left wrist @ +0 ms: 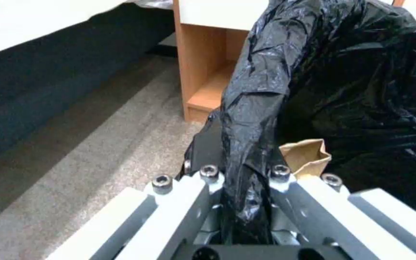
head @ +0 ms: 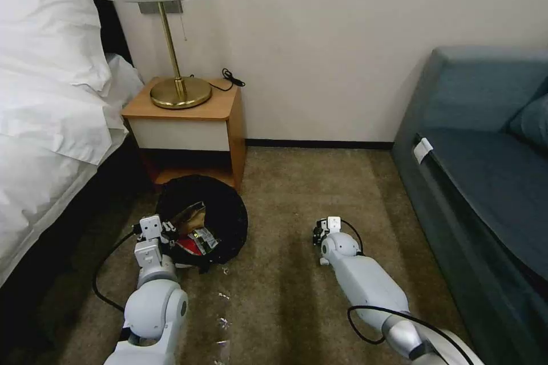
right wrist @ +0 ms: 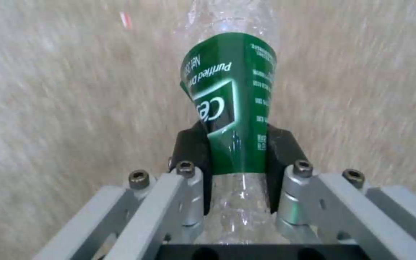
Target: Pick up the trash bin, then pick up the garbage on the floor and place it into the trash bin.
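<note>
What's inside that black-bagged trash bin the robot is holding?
Inside the trash bin, held at its rim by the left pincer, lie a red-white wrapper, a yellow-brown wrapper and brown paper. Whatever lies beneath them is covered.

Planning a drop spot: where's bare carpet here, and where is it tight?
Bare carpet runs from nightstand to sofa, around the right hand holding the bottle. Tight on the left: the left hand grips the trash bin between bed and nightstand.
</note>
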Motion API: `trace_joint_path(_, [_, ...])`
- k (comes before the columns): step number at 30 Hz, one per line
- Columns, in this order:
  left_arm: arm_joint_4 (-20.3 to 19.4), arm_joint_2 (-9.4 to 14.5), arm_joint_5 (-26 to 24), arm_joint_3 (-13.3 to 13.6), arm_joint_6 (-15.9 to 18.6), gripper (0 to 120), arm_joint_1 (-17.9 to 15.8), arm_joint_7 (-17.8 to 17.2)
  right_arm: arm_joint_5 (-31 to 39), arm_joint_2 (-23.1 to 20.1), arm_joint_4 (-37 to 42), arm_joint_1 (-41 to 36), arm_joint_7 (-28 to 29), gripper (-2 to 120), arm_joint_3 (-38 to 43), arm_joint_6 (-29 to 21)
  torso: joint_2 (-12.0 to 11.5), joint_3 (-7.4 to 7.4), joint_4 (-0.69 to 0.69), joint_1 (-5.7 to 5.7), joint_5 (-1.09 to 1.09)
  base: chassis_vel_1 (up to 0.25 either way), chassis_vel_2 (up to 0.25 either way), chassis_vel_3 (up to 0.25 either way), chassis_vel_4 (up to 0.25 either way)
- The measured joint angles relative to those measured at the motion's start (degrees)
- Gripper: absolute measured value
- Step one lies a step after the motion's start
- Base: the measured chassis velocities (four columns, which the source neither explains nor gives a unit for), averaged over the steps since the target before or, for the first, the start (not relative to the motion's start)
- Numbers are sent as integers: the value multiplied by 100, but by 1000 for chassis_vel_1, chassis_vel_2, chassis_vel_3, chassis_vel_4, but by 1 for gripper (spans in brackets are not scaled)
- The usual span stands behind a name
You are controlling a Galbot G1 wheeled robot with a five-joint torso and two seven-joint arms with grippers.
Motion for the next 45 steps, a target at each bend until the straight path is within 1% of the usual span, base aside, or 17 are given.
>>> trace_joint_path(3, [45,-2,-14,30,0,3,-52,0,137,-101,540,14,203,17,-131,38,0,0,0,0,0,0,0,0,0])
trace_joint_path(4, [45,-2,-14,30,0,3,-52,0,137,-101,540,14,203,17,-131,38,0,0,0,0,0,0,0,0,0])
trace_joint_path(6, [73,-7,-26,47,0,3,-77,1,146,-146,889,76,254,17,-310,387,0,0,0,0,-1,0,0,0,0])
trace_joint_path(7, [73,-7,-26,47,0,3,-77,1,146,-146,889,76,254,17,-310,387,0,0,0,0,-1,0,0,0,0])
trace_joint_path(9, [107,-3,-38,54,0,3,-94,2,249,-145,1292,121,322,17,-541,838,0,0,-1,0,0,0,0,0,0])
trace_joint_path(10, [107,-3,-38,54,0,3,-94,2,249,-145,1292,121,322,17,-541,838,0,0,-1,0,0,0,0,0,0])
trace_joint_path(12, [152,27,-75,58,-1,3,-151,7,396,-66,1865,169,570,17,-895,1396,0,0,1,0,-1,0,0,0,0])
trace_joint_path(13, [152,27,-75,58,-1,3,-151,7,396,-66,1865,169,570,17,-895,1396,0,0,1,0,-1,0,0,0,0])
trace_joint_path(15, [177,36,-126,63,4,3,-233,1,469,8,2549,213,822,17,-1297,1668,0,0,1,0,-1,0,0,0,0])
trace_joint_path(16, [177,36,-126,63,4,3,-233,1,469,8,2549,213,822,17,-1297,1668,0,0,1,0,-1,0,0,0,0])
trace_joint_path(18, [180,27,-216,90,27,3,-252,-5,444,75,3018,272,938,17,-1643,1875,0,0,1,0,-1,0,0,0,0])
trace_joint_path(19, [180,27,-216,90,27,3,-252,-5,444,75,3018,272,938,17,-1643,1875,0,0,1,0,-1,0,0,0,0])
trace_joint_path(21, [193,6,-285,111,53,3,-252,-9,303,213,3362,365,1058,17,-1978,2136,-1,0,1,0,-2,0,0,0,0])
trace_joint_path(25, [192,2,-349,116,77,3,-250,-13,283,372,3666,433,1215,17,-2280,2291,0,0,1,0,-2,0,0,0,0])
trace_joint_path(32, [178,-31,-475,141,141,3,-292,-53,311,479,4112,346,1361,17,-2642,2316,0,-1,0,0,-1,0,0,0,0])
trace_joint_path(44, [143,-133,-671,186,240,3,-385,-119,137,449,3862,-9,1216,17,-2868,2437,0,0,0,0,0,0,0,0,0])
trace_joint_path(45, [143,-136,-680,186,246,3,-392,-126,123,439,3823,-30,1187,19,-2873,2452,0,0,0,0,0,0,0,0,0])
